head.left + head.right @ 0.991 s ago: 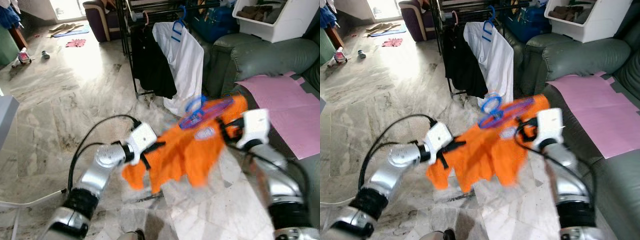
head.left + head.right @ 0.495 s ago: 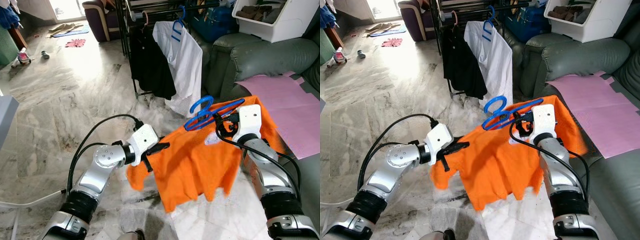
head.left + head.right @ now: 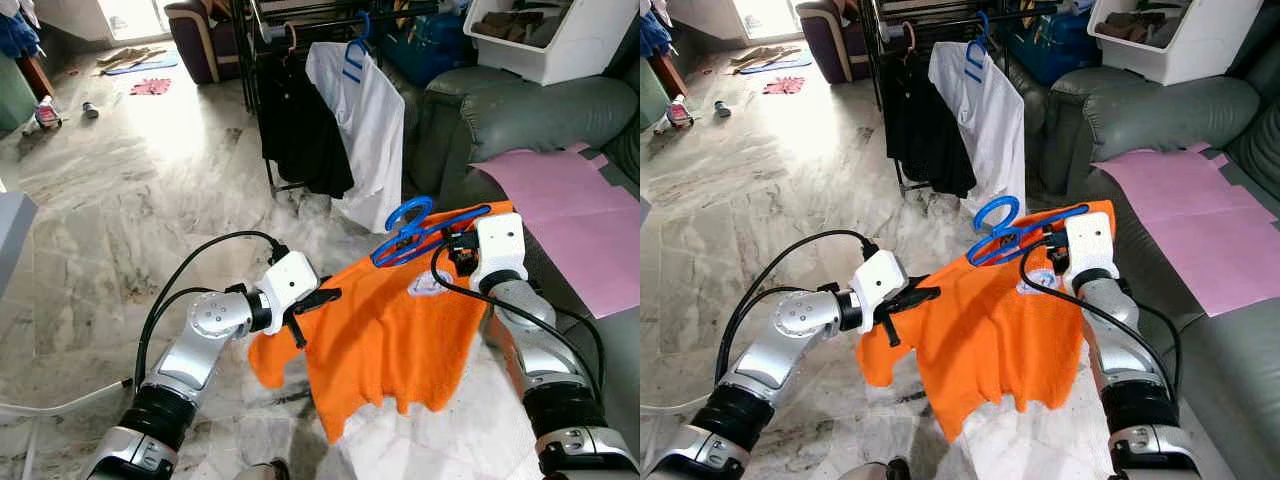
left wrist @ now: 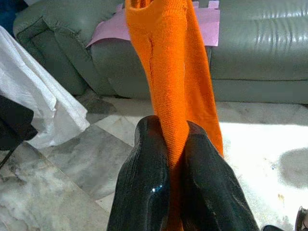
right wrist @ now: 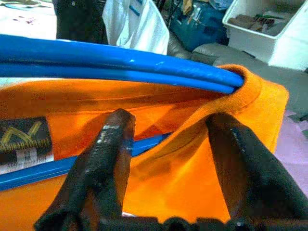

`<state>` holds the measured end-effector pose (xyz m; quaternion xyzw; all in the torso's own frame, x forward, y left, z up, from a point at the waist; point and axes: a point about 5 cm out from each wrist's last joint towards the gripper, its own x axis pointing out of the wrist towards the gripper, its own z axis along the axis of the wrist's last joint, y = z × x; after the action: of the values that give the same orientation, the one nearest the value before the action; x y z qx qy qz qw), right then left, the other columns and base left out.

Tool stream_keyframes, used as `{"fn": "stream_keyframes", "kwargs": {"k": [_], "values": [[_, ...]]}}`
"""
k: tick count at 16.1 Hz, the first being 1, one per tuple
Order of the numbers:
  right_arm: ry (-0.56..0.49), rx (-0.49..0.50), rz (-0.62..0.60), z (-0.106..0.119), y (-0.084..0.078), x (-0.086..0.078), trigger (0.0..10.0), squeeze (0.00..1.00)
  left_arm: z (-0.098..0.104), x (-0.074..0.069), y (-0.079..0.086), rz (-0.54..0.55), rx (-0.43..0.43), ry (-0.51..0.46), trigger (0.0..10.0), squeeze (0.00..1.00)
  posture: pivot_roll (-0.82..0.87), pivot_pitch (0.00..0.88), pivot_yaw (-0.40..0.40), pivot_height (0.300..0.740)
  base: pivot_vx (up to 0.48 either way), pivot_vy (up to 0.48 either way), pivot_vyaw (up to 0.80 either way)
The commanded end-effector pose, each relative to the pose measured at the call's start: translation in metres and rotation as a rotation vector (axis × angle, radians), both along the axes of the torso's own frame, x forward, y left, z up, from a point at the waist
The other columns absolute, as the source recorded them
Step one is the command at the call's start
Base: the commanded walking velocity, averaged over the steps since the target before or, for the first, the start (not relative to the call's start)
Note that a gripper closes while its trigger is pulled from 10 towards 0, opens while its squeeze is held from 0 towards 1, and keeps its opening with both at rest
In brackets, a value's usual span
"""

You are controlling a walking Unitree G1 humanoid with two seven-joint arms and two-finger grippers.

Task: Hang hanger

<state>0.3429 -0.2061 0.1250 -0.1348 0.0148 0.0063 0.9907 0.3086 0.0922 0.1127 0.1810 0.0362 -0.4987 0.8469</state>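
Left eye view: an orange shirt [image 3: 385, 335] hangs between both arms above the marble floor [image 3: 120, 200], a blue hanger [image 3: 425, 228] at its collar, near the clothes rack [image 3: 300, 20].

Left wrist view: the left claw [image 4: 175, 139] is clamped on a fold of orange cloth.

Right wrist view: the right claw [image 5: 168, 144] stands spread around the shirt's collar and the hanger's bars.

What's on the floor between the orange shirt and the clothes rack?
Nothing: bare marble floor in the left eye view, between the orange shirt on its blue hanger and the clothes rack.
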Motion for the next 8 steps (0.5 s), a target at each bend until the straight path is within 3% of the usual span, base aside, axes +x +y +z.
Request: {"fn": "stream_keyframes", "kwargs": {"k": [1,3,4,5,8], "values": [[-0.028,-0.021,-0.035,0.0062,-0.0067,0.0012,7.8,0.00,0.0030,-0.0002,0.0027,-0.001,-0.008,-0.012,0.0,0.00,-0.05,0.078,0.036,0.740,0.000,0.000,0.00],[-0.042,-0.011,-0.032,0.0078,-0.0039,0.0007,6.7,0.00,0.0021,0.0007,0.0035,0.006,-0.004,-0.009,0.0,0.00,-0.05,0.078,0.036,0.740,0.000,0.000,0.00],[-0.038,-0.002,-0.037,0.0064,-0.0039,0.0005,7.3,0.00,0.0021,0.0009,0.0033,0.008,-0.006,-0.009,0.0,0.00,-0.05,0.078,0.036,0.740,0.000,0.000,0.00],[-0.029,0.012,-0.053,0.0036,-0.0056,0.0002,3.4,0.00,0.0023,0.0010,0.0026,0.008,-0.010,-0.009,0.0,0.00,-0.05,0.078,0.036,0.740,0.000,0.000,0.00],[-0.025,0.021,-0.065,0.0024,-0.0083,0.0003,3.4,0.00,0.0026,0.0012,0.0016,0.007,-0.013,-0.009,0.0,0.00,-0.05,0.078,0.036,0.740,0.000,0.000,0.00]]}}
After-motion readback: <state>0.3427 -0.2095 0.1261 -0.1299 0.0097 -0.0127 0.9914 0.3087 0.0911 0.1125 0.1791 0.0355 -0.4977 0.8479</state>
